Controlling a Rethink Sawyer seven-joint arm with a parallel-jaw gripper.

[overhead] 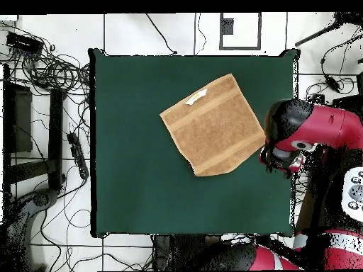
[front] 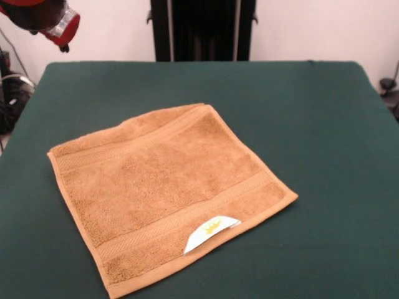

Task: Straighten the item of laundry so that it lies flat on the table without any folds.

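The orange-tan towel (front: 162, 187) lies spread out on the dark green table (front: 324, 137), turned so one corner points at the camera side. Its white label with a yellow mark (front: 211, 232) lies on top of the near hem. The far edge looks slightly rippled. In the overhead view the towel (overhead: 213, 126) sits right of the table's (overhead: 142, 184) centre. My red arm's end (front: 59, 26) hangs at the top left, off the towel. In the overhead view my gripper (overhead: 283, 160) is at the table's right edge, just beside the towel's corner, not touching it.
Cables and dark equipment (overhead: 57, 78) lie on the floor left of the table in the overhead view. The black pedestal (front: 202, 28) stands behind the table's far edge. A wide band of green cloth surrounds the towel.
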